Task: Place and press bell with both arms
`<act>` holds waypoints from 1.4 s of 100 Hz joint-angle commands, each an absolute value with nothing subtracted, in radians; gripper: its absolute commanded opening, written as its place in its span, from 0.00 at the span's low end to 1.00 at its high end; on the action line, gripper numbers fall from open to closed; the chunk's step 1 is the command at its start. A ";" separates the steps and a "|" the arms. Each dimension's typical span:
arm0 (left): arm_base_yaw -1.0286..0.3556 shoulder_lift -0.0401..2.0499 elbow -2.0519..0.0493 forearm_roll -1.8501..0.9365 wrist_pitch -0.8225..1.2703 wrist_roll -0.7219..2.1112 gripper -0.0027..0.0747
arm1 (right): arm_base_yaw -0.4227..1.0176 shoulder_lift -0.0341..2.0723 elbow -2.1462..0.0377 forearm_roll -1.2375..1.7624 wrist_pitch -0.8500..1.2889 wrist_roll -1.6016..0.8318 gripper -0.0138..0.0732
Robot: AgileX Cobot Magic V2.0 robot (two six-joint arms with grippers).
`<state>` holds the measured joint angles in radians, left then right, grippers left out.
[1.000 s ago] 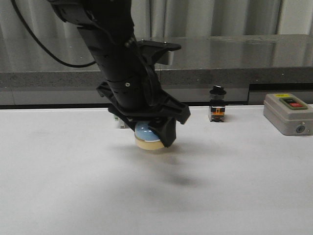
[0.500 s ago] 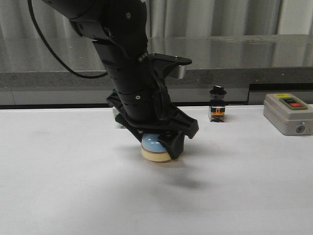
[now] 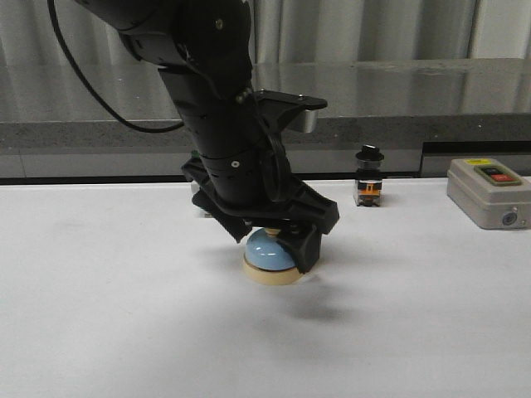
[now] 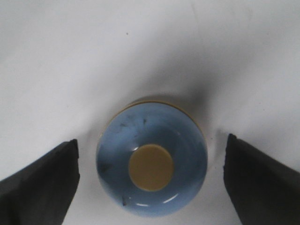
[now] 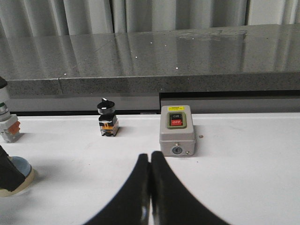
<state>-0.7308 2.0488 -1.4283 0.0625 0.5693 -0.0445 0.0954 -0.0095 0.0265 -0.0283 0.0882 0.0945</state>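
Observation:
The bell (image 3: 270,259), a light-blue dome on a cream base, stands upright on the white table (image 3: 99,274) near the middle. My left gripper (image 3: 272,247) hangs right over it, open, with one finger on each side. In the left wrist view the bell (image 4: 151,164) with its cream knob sits between the two fingers (image 4: 42,183), with a bare gap on both sides. My right gripper (image 5: 150,159) is shut and empty, well above the table; it is out of the front view. The bell's edge (image 5: 21,172) shows at the side of the right wrist view.
A grey box with red and green buttons (image 3: 485,192) stands at the back right, also in the right wrist view (image 5: 177,129). A black-knobbed switch (image 3: 367,176) stands at the back centre. A small white switch (image 5: 7,123) stands behind the left arm. A dark stone ledge (image 3: 398,99) runs behind the table.
The left gripper came down and slightly right with the bell, set it on the table, and its fingers have spread off the bell.

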 commanded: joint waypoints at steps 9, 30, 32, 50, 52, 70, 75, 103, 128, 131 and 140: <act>-0.730 1.913 -1.457 0.051 0.541 -0.046 0.81 | 0.089 -0.026 0.013 -0.032 0.006 0.096 0.09; -0.666 1.775 -1.436 0.049 0.531 -0.052 0.81 | 0.089 -0.026 0.013 -0.032 0.006 0.096 0.09; -0.655 1.761 -1.429 0.049 0.529 -0.052 0.81 | 0.089 -0.026 0.013 -0.032 0.006 0.096 0.09; -0.543 1.621 -1.323 0.040 0.492 -0.053 0.81 | 0.089 -0.026 0.013 -0.032 0.006 0.096 0.09; -0.533 1.602 -1.312 0.040 0.485 -0.053 0.81 | 0.089 -0.026 0.013 -0.032 0.006 0.096 0.09; -0.402 1.432 -1.146 0.024 0.431 -0.053 0.81 | 0.089 -0.026 0.013 -0.032 0.006 0.096 0.09; -0.367 1.381 -1.093 0.024 0.408 -0.053 0.81 | 0.089 -0.026 0.013 -0.032 0.006 0.096 0.09; -0.220 1.047 -0.781 0.018 0.302 -0.053 0.81 | 0.089 -0.026 0.013 -0.032 0.006 0.096 0.09; -0.198 0.794 -0.611 -0.024 0.306 -0.053 0.81 | 0.089 -0.026 0.013 -0.032 0.006 0.096 0.09; -0.198 0.769 -0.596 -0.024 0.306 -0.053 0.80 | 0.089 -0.026 0.013 -0.032 0.006 0.096 0.09; -0.198 0.697 -0.560 -0.024 0.308 -0.053 0.72 | 0.089 -0.026 0.013 -0.032 0.006 0.096 0.09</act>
<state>-0.1990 0.7569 -0.5617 -0.0098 0.3780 -0.0463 0.0954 -0.0095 0.0265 -0.0283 0.0882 0.0945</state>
